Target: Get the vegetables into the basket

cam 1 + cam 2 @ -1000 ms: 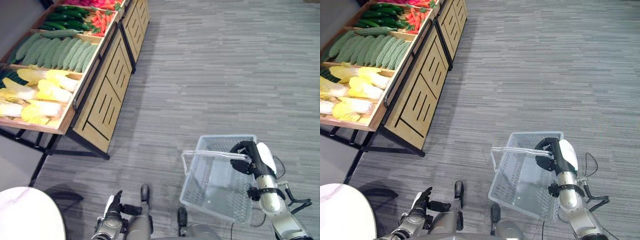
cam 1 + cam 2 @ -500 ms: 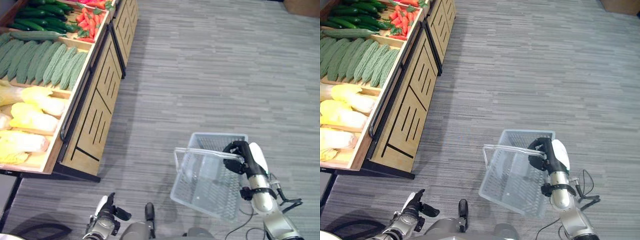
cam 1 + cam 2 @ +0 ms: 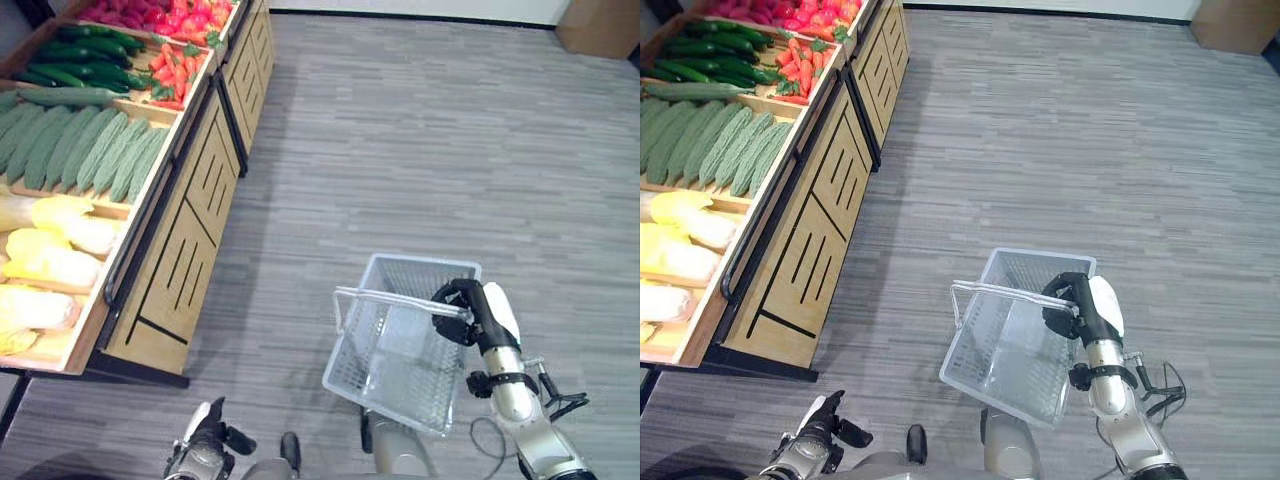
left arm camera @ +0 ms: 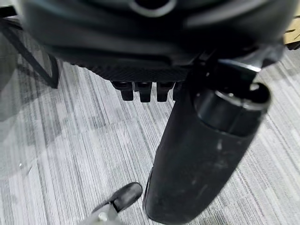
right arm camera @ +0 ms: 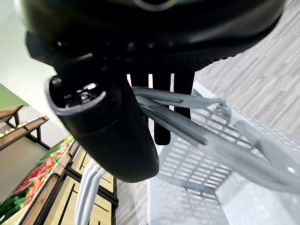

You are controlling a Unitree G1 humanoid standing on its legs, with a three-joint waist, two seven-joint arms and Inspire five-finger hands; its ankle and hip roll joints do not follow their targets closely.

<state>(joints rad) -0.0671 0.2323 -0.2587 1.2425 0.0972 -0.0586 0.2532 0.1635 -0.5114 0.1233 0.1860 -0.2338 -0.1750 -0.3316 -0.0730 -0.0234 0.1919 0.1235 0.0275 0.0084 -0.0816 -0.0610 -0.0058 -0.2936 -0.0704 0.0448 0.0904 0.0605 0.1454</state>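
Right hand point(image 3: 468, 312) curled round the handles point(image 3: 395, 300) of the basket point(image 3: 400, 372), thumb and fingers closed over the two grey bars, as seen in the right wrist view; basket held at near right, above the grey floor point(image 3: 420, 150), nothing inside but its mesh walls. Left hand point(image 3: 205, 452) low at the near left edge, holding nothing; fingers point(image 4: 143, 91) fully open. Vegetables all on the wooden stand point(image 3: 185, 230) at left, well apart from the basket: pale yellow cabbages point(image 3: 55, 250) in the nearest bin, ridged light-green gourds point(image 3: 85, 150) in the next, dark cucumbers point(image 3: 75, 65) beyond those, carrots point(image 3: 165, 80) just right of the cucumbers, red produce point(image 3: 165, 15) farthest. Brown box point(image 3: 600, 25) at far right on the floor.
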